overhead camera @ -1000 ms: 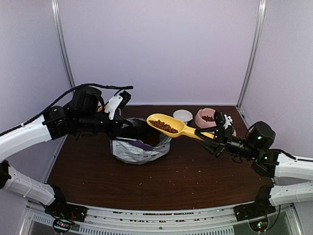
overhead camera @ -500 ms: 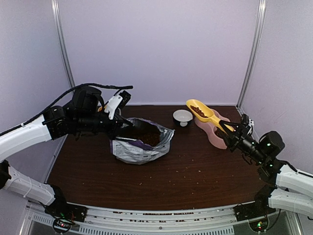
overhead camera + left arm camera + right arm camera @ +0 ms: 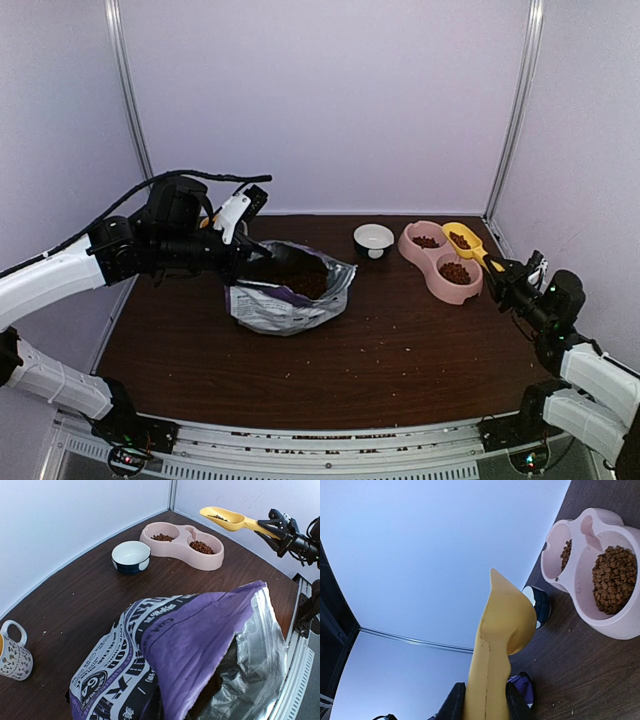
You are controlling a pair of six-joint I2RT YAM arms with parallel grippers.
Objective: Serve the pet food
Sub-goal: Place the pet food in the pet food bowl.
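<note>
The purple pet food bag (image 3: 285, 300) lies open mid-table with brown kibble (image 3: 305, 281) inside. My left gripper (image 3: 243, 262) is at the bag's left rim and holds it up. Its fingers are hidden in the left wrist view, where the bag (image 3: 200, 645) fills the front. My right gripper (image 3: 500, 270) is shut on the handle of the yellow scoop (image 3: 462, 240), which holds some kibble just right of the pink double bowl (image 3: 440, 283). Both bowl compartments hold kibble (image 3: 612, 580). In the right wrist view the scoop (image 3: 497, 640) sits between my fingers (image 3: 454, 706).
A small dark bowl with a white inside (image 3: 373, 238) stands left of the pink bowl and also shows in the left wrist view (image 3: 131, 556). A patterned mug (image 3: 12, 652) stands at the back left. Loose kibble crumbs dot the table (image 3: 400, 370). Booth walls stand close at the back and right.
My right arm has swung the loaded scoop from above the bag rightward to the right side of the pink bowl and pulled back. The left arm and bag have not moved.
</note>
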